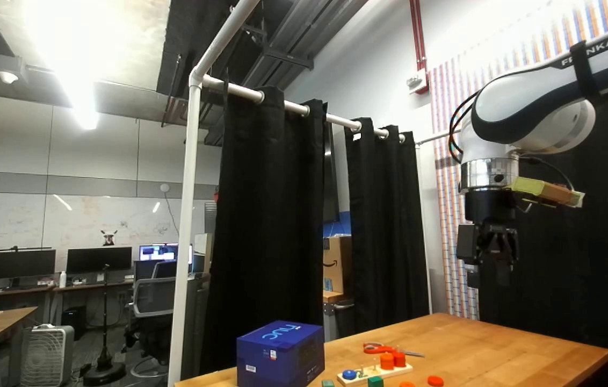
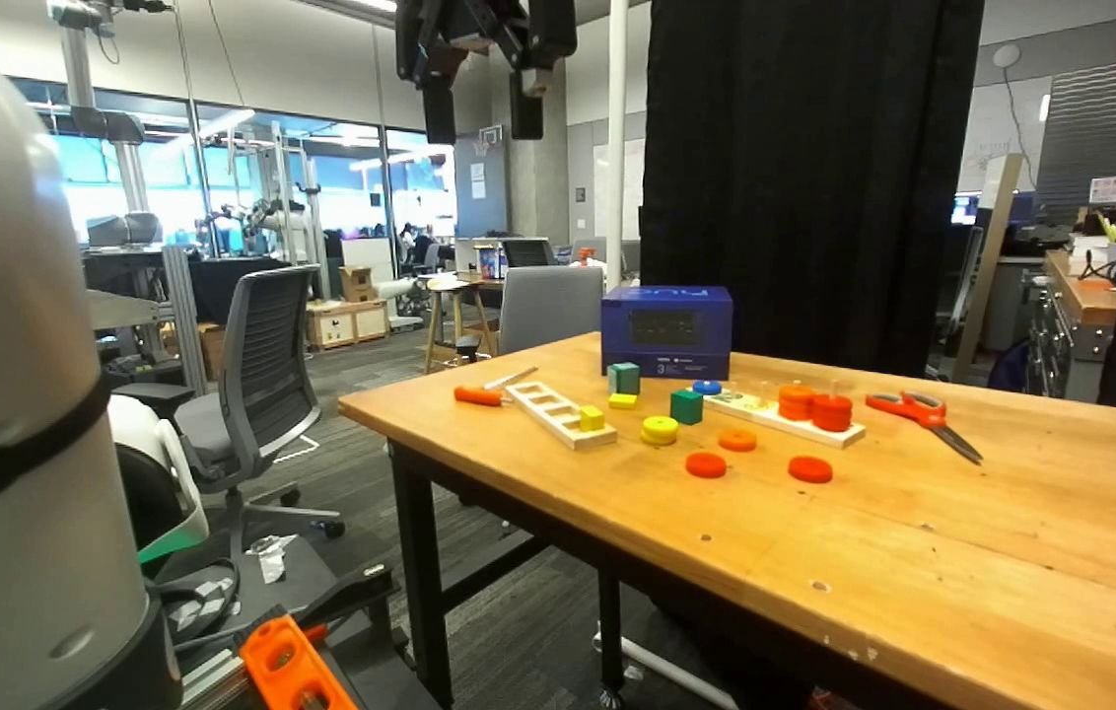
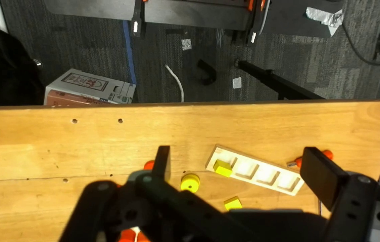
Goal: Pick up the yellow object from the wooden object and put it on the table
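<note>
A small yellow block (image 2: 592,418) sits in the end compartment of the pale wooden tray (image 2: 603,439). In the wrist view the yellow block (image 3: 223,168) looks slightly tilted; the other compartments of the tray (image 3: 223,154) hold nothing. The tray lies on the light tan table (image 2: 913,552), near its edge. In an exterior view the table (image 1: 476,349) shows, but tray and block are out of view. My gripper (image 3: 238,154) is open and empty, its fingers far apart. It hangs high above the table in both exterior views (image 1: 489,263) (image 2: 482,118), touching nothing.
Near the tray lie a flat yellow block (image 2: 622,401), yellow discs (image 2: 659,430), a green block (image 2: 686,406) and an orange-handled tool (image 2: 479,395). A peg board (image 2: 760,415) with red and orange discs, scissors (image 2: 923,409) and a dark blue box (image 2: 666,335) stand farther off.
</note>
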